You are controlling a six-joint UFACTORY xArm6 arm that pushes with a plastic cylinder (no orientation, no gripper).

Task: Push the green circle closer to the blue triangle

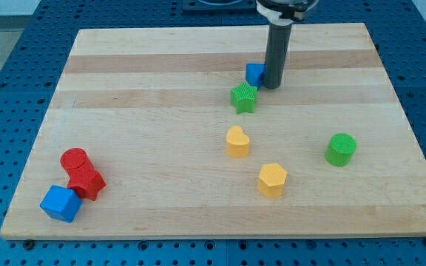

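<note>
The green circle [341, 149] is a short cylinder at the view's right, lower middle of the wooden board [161, 111]. The blue triangle [254, 73] sits near the view's top centre, partly hidden by my rod. My tip [271, 86] rests on the board right against the blue triangle's right side, well above and to the left of the green circle. A green star [244, 97] touches the blue triangle from below left.
A yellow heart [237, 141] and a yellow hexagon [272, 179] lie between centre and the green circle. A red cylinder [74, 160], a red block [87, 182] and a blue cube [60, 203] cluster at the bottom left corner.
</note>
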